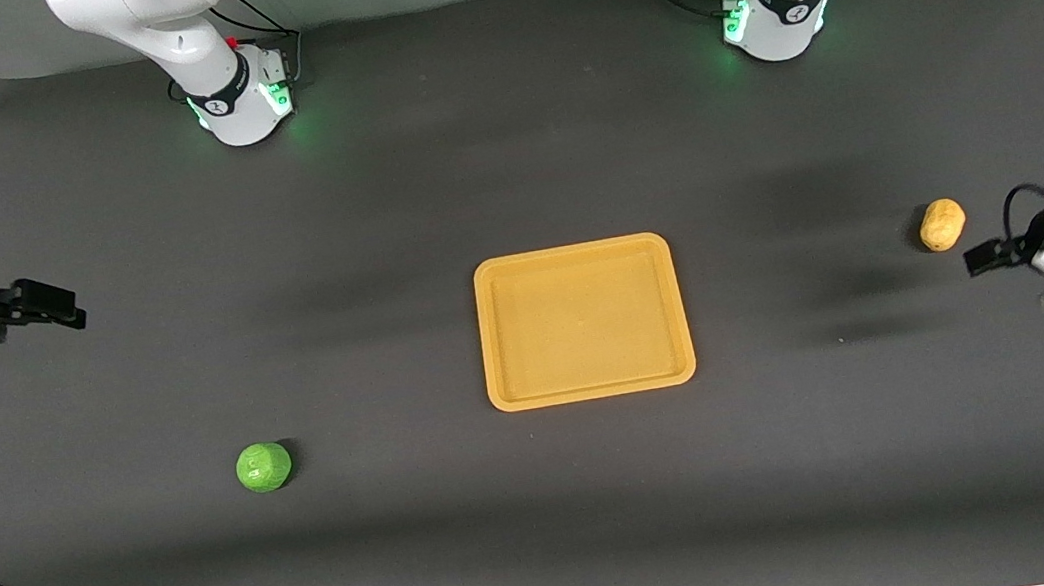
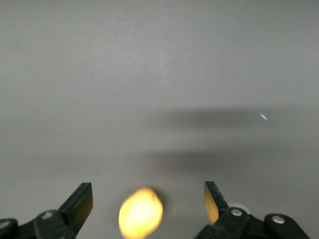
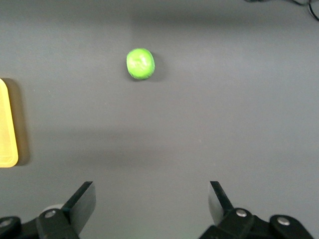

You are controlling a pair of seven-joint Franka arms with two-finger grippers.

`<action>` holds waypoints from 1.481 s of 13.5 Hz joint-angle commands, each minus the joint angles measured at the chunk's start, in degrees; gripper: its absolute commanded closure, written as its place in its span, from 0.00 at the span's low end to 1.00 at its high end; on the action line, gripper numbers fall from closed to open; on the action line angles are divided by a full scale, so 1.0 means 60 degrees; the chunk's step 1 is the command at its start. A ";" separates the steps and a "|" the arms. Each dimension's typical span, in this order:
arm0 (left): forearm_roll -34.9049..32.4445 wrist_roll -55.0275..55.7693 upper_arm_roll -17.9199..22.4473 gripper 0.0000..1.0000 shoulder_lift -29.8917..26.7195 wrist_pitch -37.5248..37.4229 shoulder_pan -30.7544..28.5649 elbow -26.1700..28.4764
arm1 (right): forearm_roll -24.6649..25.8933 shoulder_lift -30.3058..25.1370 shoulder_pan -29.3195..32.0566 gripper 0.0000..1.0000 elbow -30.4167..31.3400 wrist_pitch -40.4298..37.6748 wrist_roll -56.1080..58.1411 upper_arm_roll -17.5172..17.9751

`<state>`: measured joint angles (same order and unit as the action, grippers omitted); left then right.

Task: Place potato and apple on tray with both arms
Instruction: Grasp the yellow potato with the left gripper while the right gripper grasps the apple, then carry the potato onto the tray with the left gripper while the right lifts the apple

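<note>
The tray (image 1: pixel 575 256) is being flanked by bare surface (image 1: pixel 551 511). The left tool (image 1: pixel 981 258) is being held open beside the potato (image 1: pixel 942 224); the right tool (image 1: pixel 65 311), open, well apart from the apple (image 1: pixel 262 466).

Both arms are swung way out to their own ends of the table. The left gripper (image 1: pixel 979 258) hangs well above the table with its fingers spread wide — same story for the right gripper (image 1: pixel 67 310), fingers wide apart — neither one is gripping anything.
</note>
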<state>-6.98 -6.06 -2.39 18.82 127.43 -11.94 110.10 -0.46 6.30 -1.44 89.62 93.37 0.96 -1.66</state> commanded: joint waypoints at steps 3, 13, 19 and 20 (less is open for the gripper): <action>-0.0140 -0.0777 -0.0042 0.01 0.0116 0.1674 -0.0834 0.1908 | -0.0158 0.2754 -0.0492 0.00 -0.3431 -0.0106 0.0059 0.0013; -0.0023 -0.1114 -0.0071 0.03 0.0467 0.0295 -0.1130 0.2230 | -0.0612 0.4312 -0.0668 0.00 -0.1233 0.3604 0.0044 0.0027; -0.0053 -0.1995 -0.0100 0.93 0.0381 -0.0418 -0.1204 0.1838 | -0.0641 0.5218 -0.0624 0.00 0.0326 0.6673 0.0117 0.0028; 0.0020 -0.1776 -0.0202 0.96 0.0351 -0.1119 -0.1029 0.1357 | -0.0641 0.5351 -0.0624 0.00 0.0399 0.6878 0.0118 0.0028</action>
<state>-7.14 -17.27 -2.80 22.89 127.33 -19.21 121.87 -2.81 37.17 -5.14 91.07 131.83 0.96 -1.31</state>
